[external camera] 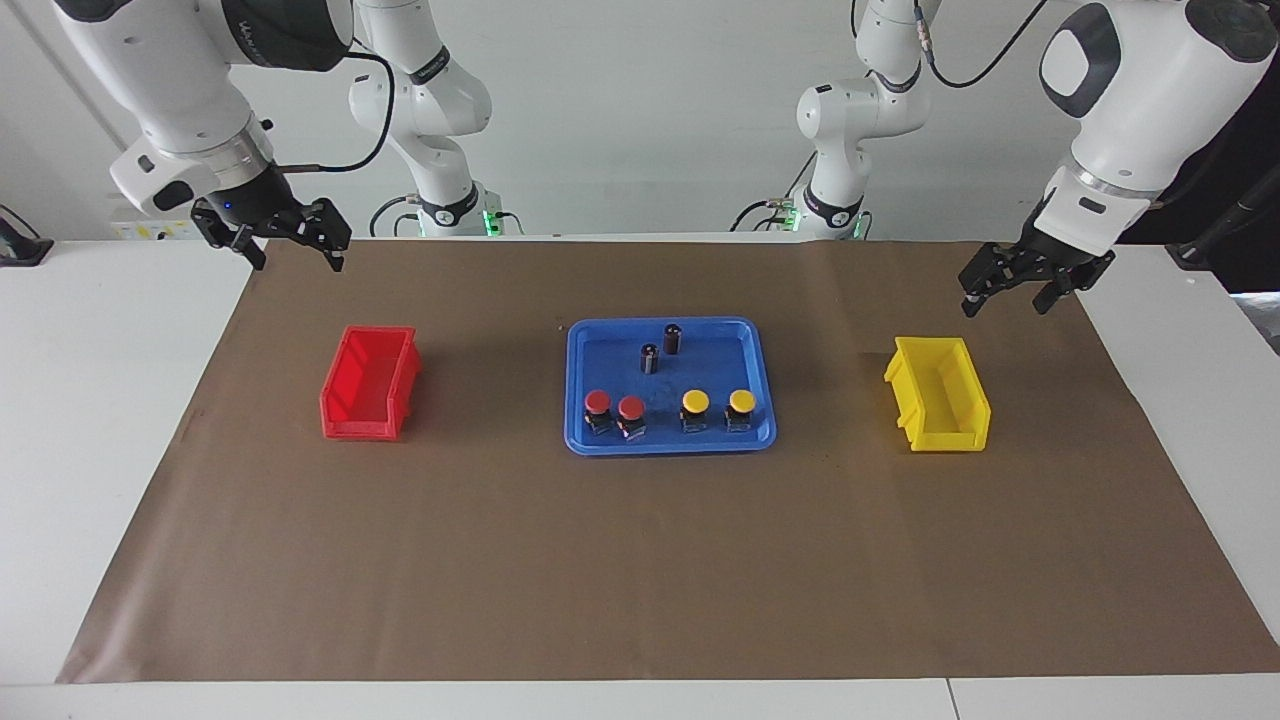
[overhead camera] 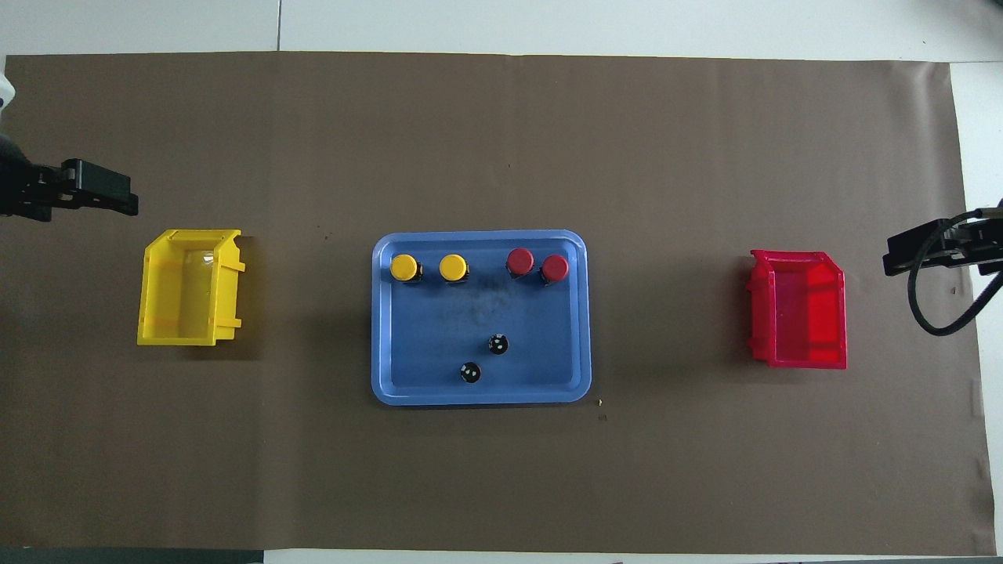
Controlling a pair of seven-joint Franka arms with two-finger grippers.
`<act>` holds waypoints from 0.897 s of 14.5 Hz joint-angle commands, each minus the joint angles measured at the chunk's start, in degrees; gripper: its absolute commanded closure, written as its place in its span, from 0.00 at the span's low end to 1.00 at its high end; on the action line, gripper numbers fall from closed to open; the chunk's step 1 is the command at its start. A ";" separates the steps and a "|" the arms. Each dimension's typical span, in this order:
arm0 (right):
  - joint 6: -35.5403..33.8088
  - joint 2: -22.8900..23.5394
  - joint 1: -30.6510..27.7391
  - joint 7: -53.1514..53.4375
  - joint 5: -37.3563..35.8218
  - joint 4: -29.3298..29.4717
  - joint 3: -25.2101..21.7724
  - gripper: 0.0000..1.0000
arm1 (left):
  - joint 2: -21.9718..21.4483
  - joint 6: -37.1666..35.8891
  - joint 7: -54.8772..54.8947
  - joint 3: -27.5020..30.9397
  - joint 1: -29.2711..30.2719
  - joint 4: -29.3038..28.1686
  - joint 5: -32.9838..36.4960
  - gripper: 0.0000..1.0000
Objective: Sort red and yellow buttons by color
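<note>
Facing view: blue tray [external camera: 668, 441] mid-table on the brown mat [external camera: 640, 560], all four buttons upright in one row along the tray edge farther from the robots. Red pair, first red button [external camera: 597, 411] and second red button [external camera: 631, 417], nearly touching, toward the right arm's end; yellow pair, first yellow button [external camera: 695, 410] and second yellow button [external camera: 741, 409], toward the left arm's end, small gap between them. Two dark cylinders [external camera: 661, 348] stand nearer the robots in the same tray, apart from the row. Red bin [external camera: 369, 384] at the right arm's end, yellow bin [external camera: 938, 393] at the left arm's end, both holding nothing, well apart from the tray. Right gripper [external camera: 296, 253] up in the air over the mat corner near the red bin, fingers spread, carrying nothing. Left gripper [external camera: 1008, 296] in the air over the mat beside the yellow bin, fingers parted, nothing between them. Overhead view: same layout mirrored; yellow caps [overhead camera: 429, 268] and red caps [overhead camera: 537, 264] line the tray's edge farthest from the robots, cylinders [overhead camera: 484, 358] nearer. Only the gripper ends show here, left gripper [overhead camera: 94, 192] past the yellow bin [overhead camera: 186, 288], right gripper [overhead camera: 925, 252] beside the red bin [overhead camera: 799, 319]; neither touches anything.
</note>
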 commanded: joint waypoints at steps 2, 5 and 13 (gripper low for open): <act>0.53 -0.89 -0.12 -0.98 0.69 -0.76 0.09 0.00 | 0.32 -2.37 0.68 -0.21 0.24 1.57 1.21 0.00; 0.52 -0.81 -0.12 -0.98 0.69 -0.67 0.09 0.00 | 0.05 -3.43 0.77 -0.12 0.42 1.48 1.12 0.00; 1.92 -0.72 -0.12 -2.75 0.77 -1.02 2.45 0.00 | 0.05 -3.34 0.77 -0.21 0.33 1.40 1.04 0.00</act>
